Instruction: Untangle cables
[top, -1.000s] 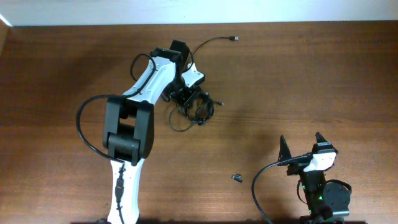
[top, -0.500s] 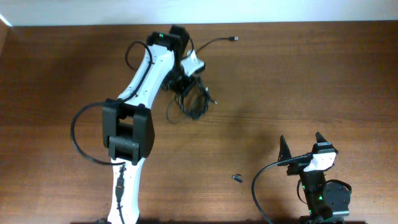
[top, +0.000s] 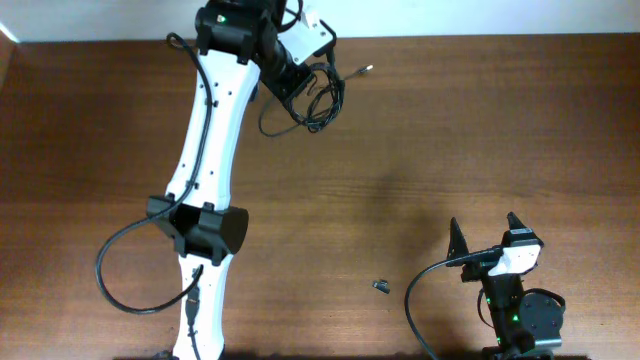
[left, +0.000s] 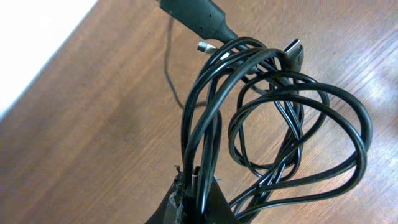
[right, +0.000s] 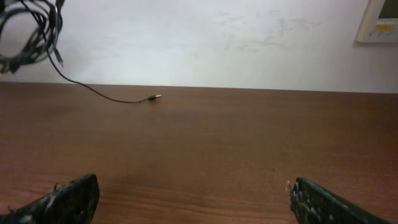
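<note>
The cables (top: 316, 98) are a tangled bundle of thin black cords hanging from my left gripper (top: 288, 75), lifted near the table's far edge. One loose end with a small plug (top: 366, 69) trails to the right. In the left wrist view the loops (left: 273, 124) hang from the shut jaws (left: 198, 186), with plug ends (left: 292, 48) at the top. In the right wrist view the bundle (right: 31, 34) hangs at top left and a plug (right: 153, 97) lies on the table. My right gripper (top: 487, 237) is open and empty at the front right.
A tiny dark stubby piece (top: 381, 287) lies on the wooden table (top: 480, 130) near the front, left of the right arm. A thick black base cable (top: 120, 280) loops at the left arm's base. A white wall (right: 217, 37) rises behind the table's far edge.
My left gripper has carried the cable bundle up and toward the far edge, lifting it off the table. The trailing plug end was dragged slightly. The right arm has not moved.
</note>
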